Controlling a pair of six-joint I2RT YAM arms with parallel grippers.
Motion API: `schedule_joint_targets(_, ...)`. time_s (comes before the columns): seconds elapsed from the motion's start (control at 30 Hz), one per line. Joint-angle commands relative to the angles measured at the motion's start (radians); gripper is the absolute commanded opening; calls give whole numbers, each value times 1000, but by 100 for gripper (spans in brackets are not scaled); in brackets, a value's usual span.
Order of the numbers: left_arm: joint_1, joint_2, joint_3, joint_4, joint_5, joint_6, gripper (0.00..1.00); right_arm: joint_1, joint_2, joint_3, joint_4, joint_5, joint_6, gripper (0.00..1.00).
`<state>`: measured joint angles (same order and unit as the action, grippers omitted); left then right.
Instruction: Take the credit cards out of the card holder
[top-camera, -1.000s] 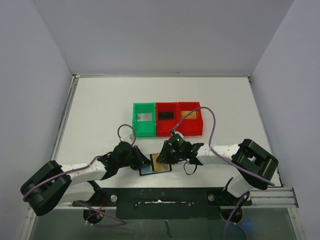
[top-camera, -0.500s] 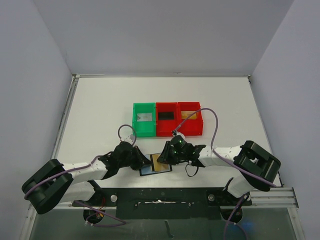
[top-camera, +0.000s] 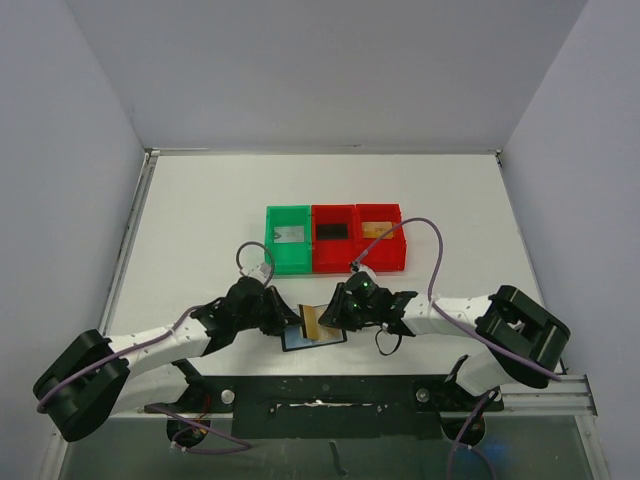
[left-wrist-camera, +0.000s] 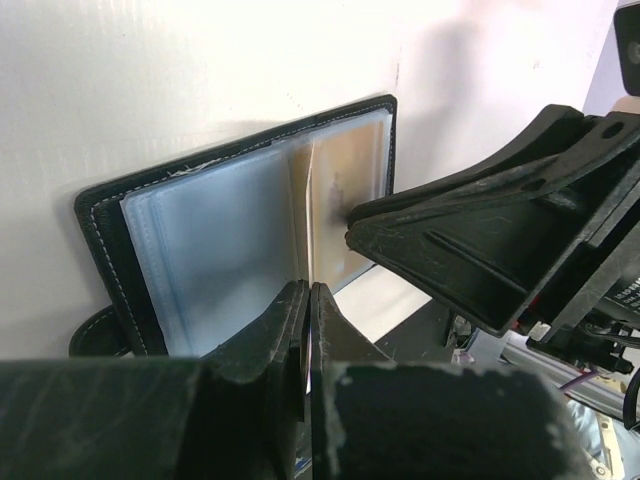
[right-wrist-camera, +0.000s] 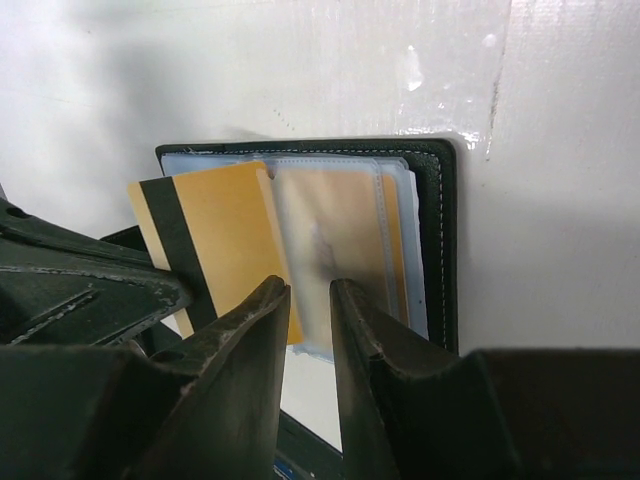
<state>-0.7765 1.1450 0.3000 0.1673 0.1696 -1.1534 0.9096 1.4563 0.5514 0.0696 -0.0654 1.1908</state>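
The black card holder (top-camera: 298, 343) lies open on the table near the front edge, its bluish clear pockets (left-wrist-camera: 210, 250) facing up. A gold credit card (right-wrist-camera: 225, 235) with a black stripe sticks halfway out of a clear sleeve toward the left. My left gripper (left-wrist-camera: 308, 288) is shut on that card's thin edge; its fingers (right-wrist-camera: 100, 285) cover the card's lower corner. My right gripper (right-wrist-camera: 307, 287) hovers over the sleeve on the holder's right half (right-wrist-camera: 438, 250), jaws a narrow gap apart with nothing pinched. From above, the two grippers meet over the gold card (top-camera: 322, 320).
Three bins stand in a row behind: a green bin (top-camera: 270, 240) with a pale grey card, a red bin (top-camera: 335, 262) with a black card, a red bin (top-camera: 400, 245) with a gold one. The black mounting rail (top-camera: 320, 400) runs just in front.
The right arm has crept slightly to the right, the left elbow slightly to the left. The left gripper stays shut on the gold card, and the right jaws keep the same narrow gap.
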Motion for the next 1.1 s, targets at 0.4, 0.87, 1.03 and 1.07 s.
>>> schedule_joint_targets(0.4, 13, -148, 60, -33, 1, 87, 0, -109, -188, -45, 55, -41, -113, 51)
schedule_joint_targets(0.87, 17, -258, -101, 292, 47, -71, 0, -201, -435, -312, 378, -107, -61, 64)
schedule_joint_targets(1.03, 17, -251, -114, 392, 82, -101, 0, -205, -551, -386, 460, -107, -34, 70)
schedule_joint_targets(1.07, 17, -247, -114, 423, 90, -104, 0, -209, -568, -387, 458, -113, -37, 71)
